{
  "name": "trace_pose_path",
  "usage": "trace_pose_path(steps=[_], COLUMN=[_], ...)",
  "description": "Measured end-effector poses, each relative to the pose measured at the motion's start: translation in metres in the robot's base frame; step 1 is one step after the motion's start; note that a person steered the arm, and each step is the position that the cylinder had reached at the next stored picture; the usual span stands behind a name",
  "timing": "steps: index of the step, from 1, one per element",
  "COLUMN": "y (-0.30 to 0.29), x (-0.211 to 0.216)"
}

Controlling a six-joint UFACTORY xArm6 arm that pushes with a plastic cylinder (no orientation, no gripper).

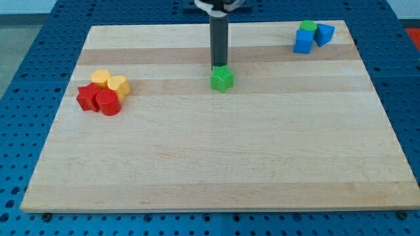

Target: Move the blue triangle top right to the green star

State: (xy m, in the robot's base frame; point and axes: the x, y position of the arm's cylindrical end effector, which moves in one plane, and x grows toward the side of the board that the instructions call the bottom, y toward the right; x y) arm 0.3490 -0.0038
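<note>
Green star [222,79] unlabelled, touching my tip [218,66].

A straight, dark grey cylindrical rod [218,42] is nearly all that shows of the arm. Its surface is smooth and matte, of even width along its length, with a faint lighter sheen down one side. My tip [219,66] is the rod's blunt, flat-cut lower end, the same dark tone as the shaft. At the view's top edge the rod joins a white and black mount [218,4], mostly cropped out, its details too cut off to tell.
</note>
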Motion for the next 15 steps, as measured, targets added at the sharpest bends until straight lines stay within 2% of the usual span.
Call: trace_pose_path(steps=[1, 3, 5, 7, 8, 10, 11, 13, 15], y=[-0.002, 0.022, 0.109, 0.237, 0.282, 0.284, 0.276, 0.26, 0.248], x=[0.002, -0.088, -0.155, -0.158, -0.157, -0.113, -0.105, -0.109, -0.132])
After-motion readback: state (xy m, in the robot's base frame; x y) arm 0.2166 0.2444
